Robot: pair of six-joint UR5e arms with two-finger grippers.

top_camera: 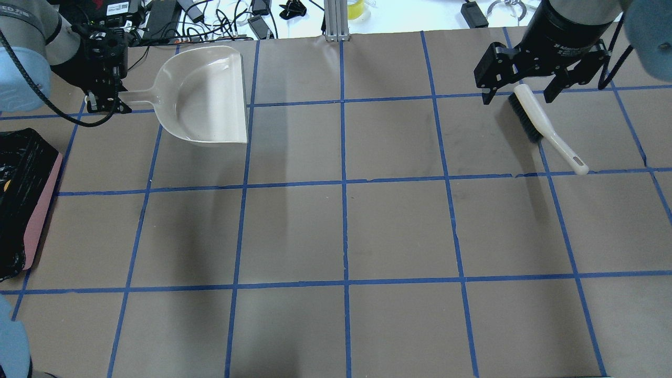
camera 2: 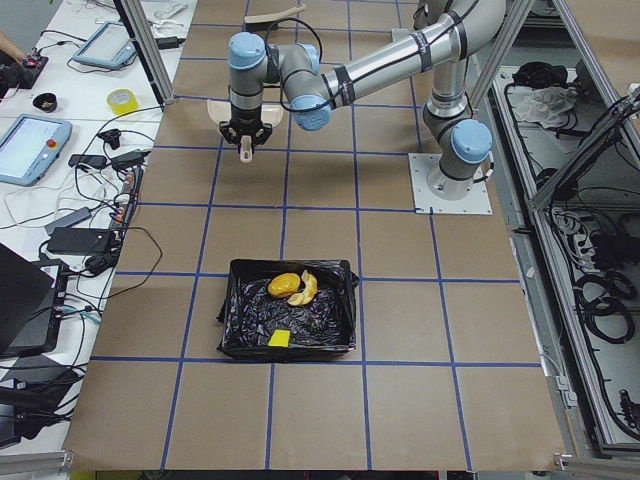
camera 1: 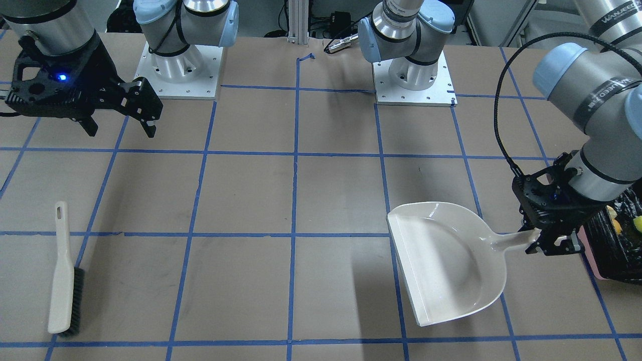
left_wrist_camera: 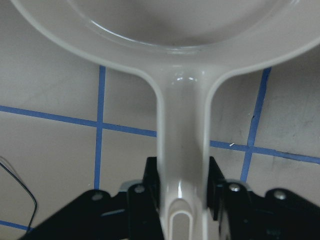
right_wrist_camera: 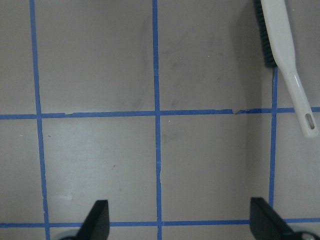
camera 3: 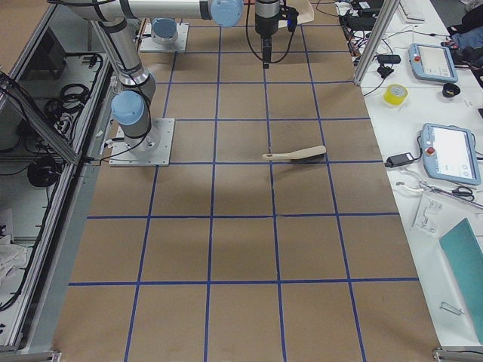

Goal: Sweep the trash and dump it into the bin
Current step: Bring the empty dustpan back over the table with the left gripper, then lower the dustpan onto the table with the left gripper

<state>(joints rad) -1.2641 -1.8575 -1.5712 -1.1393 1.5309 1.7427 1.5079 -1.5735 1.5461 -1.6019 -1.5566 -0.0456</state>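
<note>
- The trash lies inside the bin (camera 2: 325,320), on its crinkled black liner: an orange-yellow oval (camera 2: 283,285) touching a cream crescent (camera 2: 308,288), and a yellow wedge (camera 2: 280,339) apart from them near the opposite wall.
- By their look, all three pieces are small and light. The wedge seems spongy and would give under a pinch, so a sweep suits them better than a grip.
- The left hand (left_wrist_camera: 183,187) is clenched on the handle (left_wrist_camera: 181,125) of the dustpan (camera 1: 446,260), just beside the bin.
- The pan looks like stiff, glossy, light plastic and is likely slippery. The narrow handle is the sound place to hold it, close to the hanging slot, as it is held now.
- The pan is held up above the surface, not resting flat on it.
- The right hand (camera 1: 122,130) is released, with its jaws wide and nothing between them. It hangs above the brush (camera 1: 62,271), far from the bin.
- The brush would be best taken by its pale stiff handle, not by the dark bristles.
</note>
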